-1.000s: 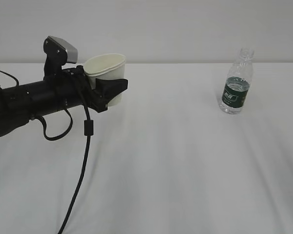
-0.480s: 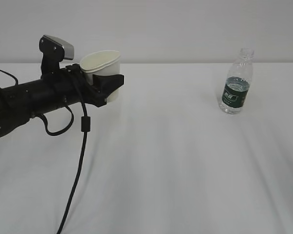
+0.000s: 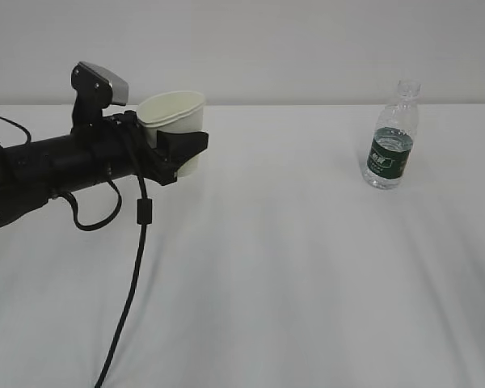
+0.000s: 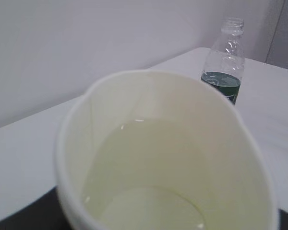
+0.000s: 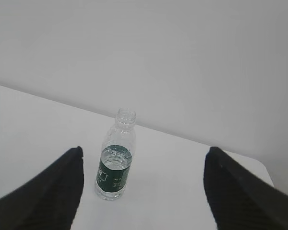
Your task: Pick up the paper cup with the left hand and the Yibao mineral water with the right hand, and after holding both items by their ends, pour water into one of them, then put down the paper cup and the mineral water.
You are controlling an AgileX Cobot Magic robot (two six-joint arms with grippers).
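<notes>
My left hand (image 3: pixel 180 149) grips the paper cup (image 3: pixel 176 123) — raised, squashed oval, water inside. Wide bare table (image 3: pixel 307 275) between it and the Yibao mineral water (image 3: pixel 390 137), upright, uncapped; label writing unreadable. My right hand (image 5: pixel 143 189) — jaws spread, bottle well ahead.

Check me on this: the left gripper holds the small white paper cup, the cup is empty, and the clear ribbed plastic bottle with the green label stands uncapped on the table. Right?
Not quite. The small white paper cup isn't empty: the left wrist view shows clear liquid pooled inside. The rest holds: the left gripper holds it, and the clear ribbed plastic bottle with the green label stands uncapped on the table.
</notes>
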